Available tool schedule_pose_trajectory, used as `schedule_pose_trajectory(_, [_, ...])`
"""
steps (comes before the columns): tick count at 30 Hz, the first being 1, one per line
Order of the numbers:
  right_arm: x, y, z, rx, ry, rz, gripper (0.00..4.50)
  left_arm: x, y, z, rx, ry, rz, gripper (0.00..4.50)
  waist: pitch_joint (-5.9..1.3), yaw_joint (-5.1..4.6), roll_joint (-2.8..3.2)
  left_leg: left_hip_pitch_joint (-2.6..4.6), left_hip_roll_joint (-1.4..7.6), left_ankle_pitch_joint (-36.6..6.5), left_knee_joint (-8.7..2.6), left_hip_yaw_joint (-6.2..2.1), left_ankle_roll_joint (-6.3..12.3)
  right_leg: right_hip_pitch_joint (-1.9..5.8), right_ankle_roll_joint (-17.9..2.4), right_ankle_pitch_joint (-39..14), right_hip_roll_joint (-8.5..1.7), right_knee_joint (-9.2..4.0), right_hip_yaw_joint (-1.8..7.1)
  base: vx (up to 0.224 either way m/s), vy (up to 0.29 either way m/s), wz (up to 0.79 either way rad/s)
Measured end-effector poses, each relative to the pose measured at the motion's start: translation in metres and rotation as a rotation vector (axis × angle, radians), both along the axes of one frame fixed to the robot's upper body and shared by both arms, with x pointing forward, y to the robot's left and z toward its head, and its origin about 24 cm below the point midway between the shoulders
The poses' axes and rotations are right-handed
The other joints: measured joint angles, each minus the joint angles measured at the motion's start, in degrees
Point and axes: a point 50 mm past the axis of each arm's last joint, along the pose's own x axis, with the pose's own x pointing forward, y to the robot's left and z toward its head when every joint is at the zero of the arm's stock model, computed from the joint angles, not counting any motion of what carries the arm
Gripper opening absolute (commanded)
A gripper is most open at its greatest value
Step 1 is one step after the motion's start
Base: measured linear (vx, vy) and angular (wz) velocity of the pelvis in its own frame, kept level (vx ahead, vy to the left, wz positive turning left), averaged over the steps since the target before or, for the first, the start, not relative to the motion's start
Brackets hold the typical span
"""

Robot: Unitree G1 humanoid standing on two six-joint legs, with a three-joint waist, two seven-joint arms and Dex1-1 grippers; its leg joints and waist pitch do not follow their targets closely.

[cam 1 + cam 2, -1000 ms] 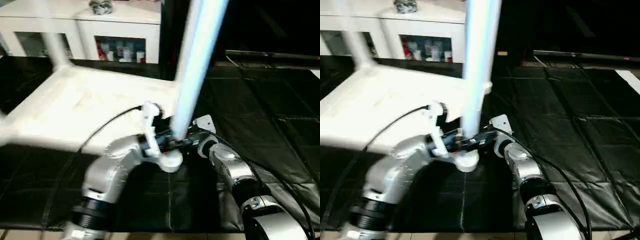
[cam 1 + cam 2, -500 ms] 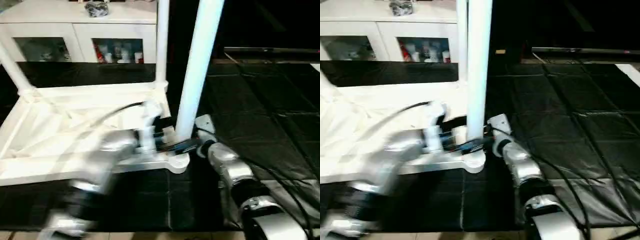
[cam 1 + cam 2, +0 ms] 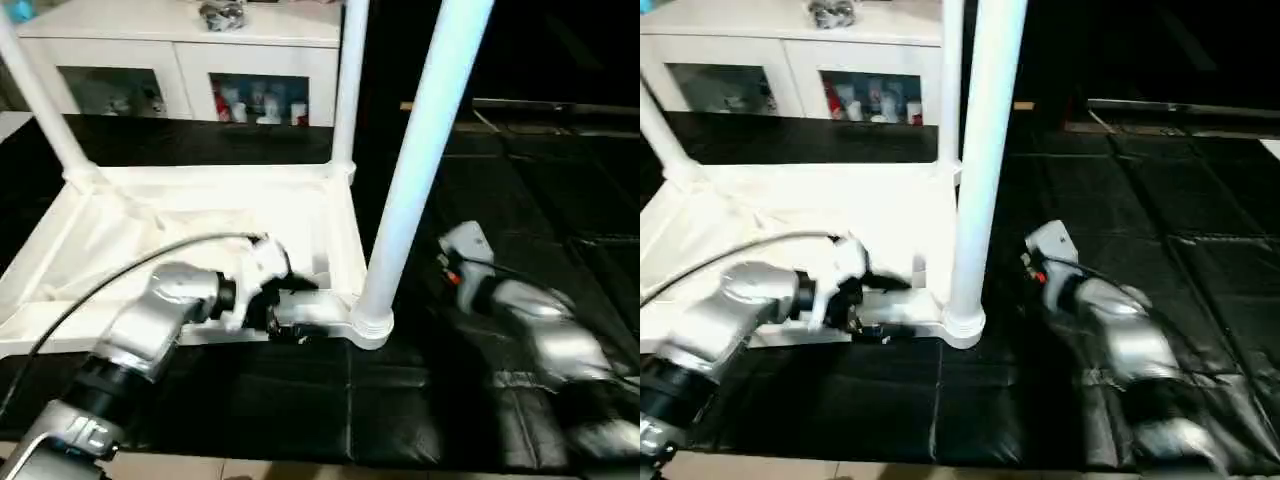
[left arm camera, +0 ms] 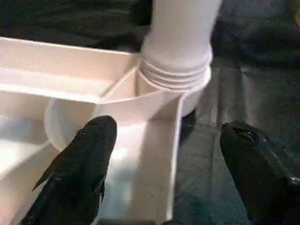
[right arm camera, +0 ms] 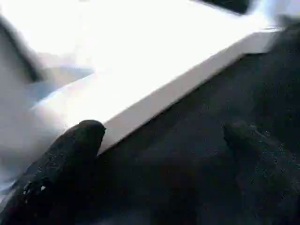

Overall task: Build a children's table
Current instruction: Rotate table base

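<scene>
A: Head views. What did the surface and room show?
B: A black padded mat (image 3: 520, 200) covered the floor. The table top (image 3: 200, 225) lay upside down on it, ribbed underside up. Three legs stood in corner sockets: a near leg (image 3: 420, 170), a far leg (image 3: 348, 90), and a far-left leg (image 3: 40, 95). Behind stood a white cabinet (image 3: 180, 60) with glass doors, and a dark bundle (image 3: 225, 14) lay on its top.

A: And the arms?
B: The left forearm reached across the near rim, its left gripper (image 3: 290, 315) beside the near leg's socket. The right arm (image 3: 520, 310) lay over the mat, apart from the table.

A: Left wrist view?
B: The left gripper (image 4: 173, 168) was spread wide, grasping nothing. One finger (image 4: 79, 164) sat over the top's inner channel, the other over the mat outside the rim. The near leg's ringed base (image 4: 176, 75) sat in the socket just ahead.

A: Right wrist view?
B: The right gripper (image 5: 164, 164) was released, fingers (image 5: 61, 159) wide apart over the mat, with the top's white edge (image 5: 178, 79) beyond them.
</scene>
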Motion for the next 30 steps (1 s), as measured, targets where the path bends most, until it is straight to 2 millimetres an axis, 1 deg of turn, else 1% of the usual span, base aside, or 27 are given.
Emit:
schedule_pose_trajectory(1, [-0.003,-0.003,0.002,-0.004,0.007,0.019,4.5,0.001,0.001,-0.002,0.015,-0.003,0.005,3.63,0.01,-0.05,-0.02,0.0,0.0,0.0,0.01,0.0,0.0,-0.01,0.0,0.0,0.0,0.0,0.0,0.0,0.0,0.0])
schedule_pose_trajectory(3, [-0.009,-0.005,0.008,0.006,0.02,0.06,4.5,0.002,0.001,-0.005,0.022,-0.002,0.012,3.35,0.01,-0.02,-0.03,0.02,0.0,0.0,0.01,0.0,0.0,0.0,0.02,-0.01,0.0,0.02,0.0,0.0,0.0,0.0])
schedule_pose_trajectory(4, [-0.012,-0.006,0.014,0.013,0.025,0.095,4.5,0.002,0.0,-0.006,0.014,0.002,0.014,3.35,0.01,-0.02,-0.03,0.02,0.0,0.01,0.01,0.0,0.0,0.01,0.04,-0.02,0.0,0.01,0.0,0.0,0.0,0.0])
schedule_pose_trajectory(8, [-0.02,-0.003,0.026,0.026,0.026,0.184,4.5,0.008,-0.008,-0.007,-0.002,-0.025,-0.005,2.97,-0.03,0.03,-0.04,0.01,0.0,0.01,0.04,-0.01,0.01,0.03,0.15,-0.08,0.0,0.0,0.0,0.0,0.0,0.0])
schedule_pose_trajectory(9, [-0.021,-0.003,0.026,0.032,0.032,0.193,4.5,0.009,-0.009,-0.007,0.002,-0.03,-0.004,2.97,-0.05,0.02,-0.01,0.02,0.0,0.01,0.04,-0.01,0.01,0.03,0.14,-0.08,0.0,0.0,0.0,0.0,0.0,0.0])
schedule_pose_trajectory(12, [-0.027,-0.004,0.027,0.036,0.064,0.223,4.5,0.01,-0.008,-0.013,0.005,-0.017,0.009,2.7,-0.08,-0.04,0.23,0.0,-0.01,0.01,0.05,-0.01,0.01,0.02,0.01,0.0,0.0,-0.02,0.01,0.0,0.0,0.0])
schedule_pose_trajectory(15, [-0.032,-0.004,0.03,0.032,0.08,0.249,4.5,0.014,-0.009,-0.012,0.01,-0.021,-0.004,2.48,-0.08,0.03,0.3,0.01,0.0,0.01,0.02,-0.04,0.01,0.03,0.01,0.0,0.01,-0.01,-0.01,0.0,0.0,0.0])
schedule_pose_trajectory(16, [-0.034,-0.003,0.03,0.032,0.087,0.256,4.5,0.014,-0.009,-0.013,0.01,-0.019,-0.01,2.33,-0.11,0.03,0.4,0.0,-0.01,0.01,0.02,-0.04,0.01,0.04,0.01,0.0,0.01,-0.04,-0.02,0.0,0.0,0.0])
schedule_pose_trajectory(18, [-0.038,-0.002,0.028,0.04,0.103,0.266,4.5,0.013,-0.008,-0.013,0.009,-0.013,-0.025,2.26,-0.16,0.02,0.59,0.0,-0.01,0.0,0.03,-0.04,0.01,0.06,0.01,0.0,0.0,-0.06,-0.02,0.0,0.0,0.0])
schedule_pose_trajectory(23, [-0.042,-0.001,0.029,0.036,0.12,0.269,4.5,0.012,-0.007,-0.016,0.007,0.013,-0.053,1.83,-0.41,-0.07,1.11,0.02,-0.02,0.01,0.03,-0.04,0.01,0.06,0.02,0.0,0.0,-0.05,-0.02,0.0,0.0,0.0])
schedule_pose_trajectory(25, [-0.042,-0.002,0.03,0.042,0.126,0.268,4.5,0.012,-0.006,-0.017,0.007,0.019,-0.059,1.74,-0.5,-0.05,1.25,0.03,-0.02,0.01,0.03,-0.05,0.01,0.07,0.03,-0.01,0.0,-0.05,-0.02,0.0,0.0,0.0])
schedule_pose_trajectory(28, [-0.042,-0.001,0.03,0.044,0.13,0.265,4.5,0.011,-0.006,-0.017,0.008,0.024,-0.072,1.47,-0.56,-0.04,1.34,0.03,-0.02,0.01,0.03,-0.05,0.01,0.08,0.09,-0.05,0.0,-0.05,-0.02,0.0,0.0,0.0])
schedule_pose_trajectory(30, [-0.042,-0.001,0.03,0.043,0.131,0.263,4.5,0.011,-0.007,-0.017,0.013,0.021,-0.076,1.36,-0.57,-0.02,1.36,0.03,-0.02,0.01,0.03,-0.05,0.01,0.08,0.1,-0.05,0.0,-0.05,-0.02,0.0,0.0,0.0])
